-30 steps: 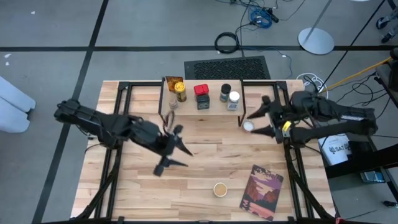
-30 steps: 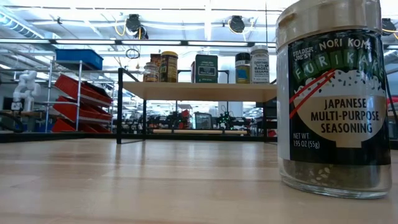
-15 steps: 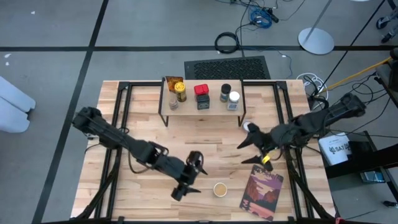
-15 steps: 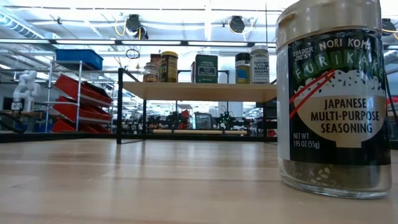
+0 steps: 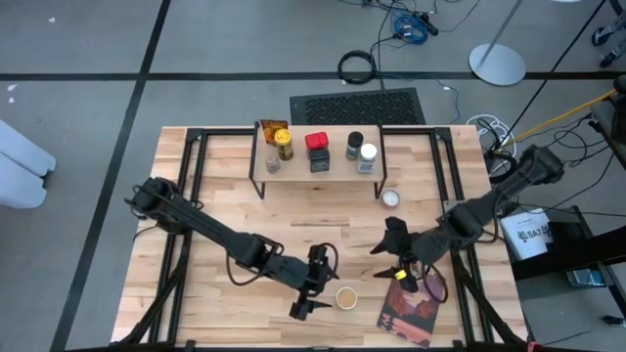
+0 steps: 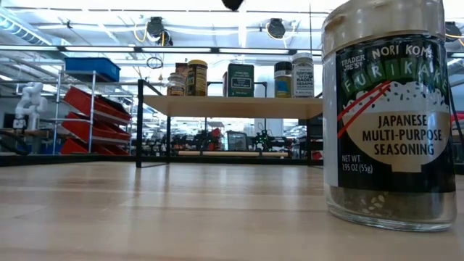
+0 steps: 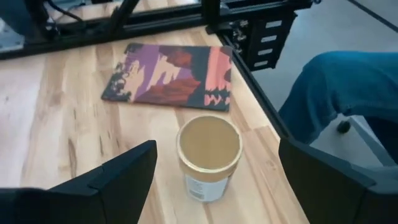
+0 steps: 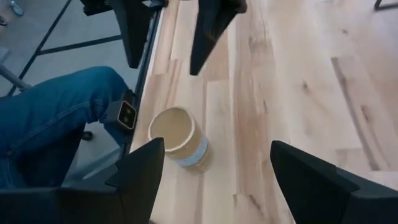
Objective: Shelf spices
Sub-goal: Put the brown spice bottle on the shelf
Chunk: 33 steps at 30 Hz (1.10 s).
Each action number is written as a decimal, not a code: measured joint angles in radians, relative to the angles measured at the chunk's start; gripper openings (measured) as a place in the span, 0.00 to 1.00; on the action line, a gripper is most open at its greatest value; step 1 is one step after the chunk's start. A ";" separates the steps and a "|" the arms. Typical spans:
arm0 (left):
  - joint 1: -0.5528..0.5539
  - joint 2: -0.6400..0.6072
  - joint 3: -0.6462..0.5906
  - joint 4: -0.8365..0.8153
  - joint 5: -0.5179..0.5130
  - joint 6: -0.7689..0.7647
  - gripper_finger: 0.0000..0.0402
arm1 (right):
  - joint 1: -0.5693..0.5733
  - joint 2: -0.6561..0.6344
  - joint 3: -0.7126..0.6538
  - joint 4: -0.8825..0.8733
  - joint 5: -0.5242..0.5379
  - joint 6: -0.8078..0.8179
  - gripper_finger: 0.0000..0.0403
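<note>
1. Tan-topped jar [image 5: 346, 296] stands upright on the table [image 5: 215, 176] near its front edge, just beside the picture-covered book [image 5: 415, 303]; the low view shows it large and close with a dark label [image 6: 394, 116]
2. Left end effector [image 5: 311, 296] sits just beside that jar on the side away from the book, fingers spread wide and holding nothing; in the left wrist view the jar [image 7: 209, 157] stands between the two dark fingers [image 7: 118, 177] without touching either, with the book [image 7: 171, 76] beyond it
3. Right end effector [image 5: 399, 262] hangs over the table close to the far corner of the book, on the other side of the jar, fingers also wide apart and empty; its wrist view shows the jar [image 8: 180, 137] ahead of the fingers [image 8: 140, 171], and the left arm's fingertips [image 8: 208, 31] past it
4. Shelf [image 5: 318, 166] stands at the far middle of the table with six spices lined up on top, among them a yellow-topped jar [image 5: 283, 145], a red-topped tin [image 5: 316, 147], a black-topped jar [image 5: 353, 145] and a white-topped jar [image 5: 368, 154]
5. White-topped jar [image 5: 390, 198] stands alone on the table just beside the shelf's right end, well apart from both arms
6. Person's leg in blue jeans [image 7: 339, 87] shows past the table's front edge in both wrist views
</note>
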 joint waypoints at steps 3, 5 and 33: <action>-0.006 0.026 0.000 0.020 0.001 0.000 0.87 | 0.023 0.015 0.000 0.000 0.012 0.043 0.70; -0.012 0.048 0.000 0.037 0.004 0.007 0.87 | 0.040 0.030 0.000 0.003 0.025 0.066 0.70; -0.069 0.186 0.000 0.148 -0.270 -0.073 0.91 | 0.160 0.405 0.000 0.238 0.104 0.155 0.86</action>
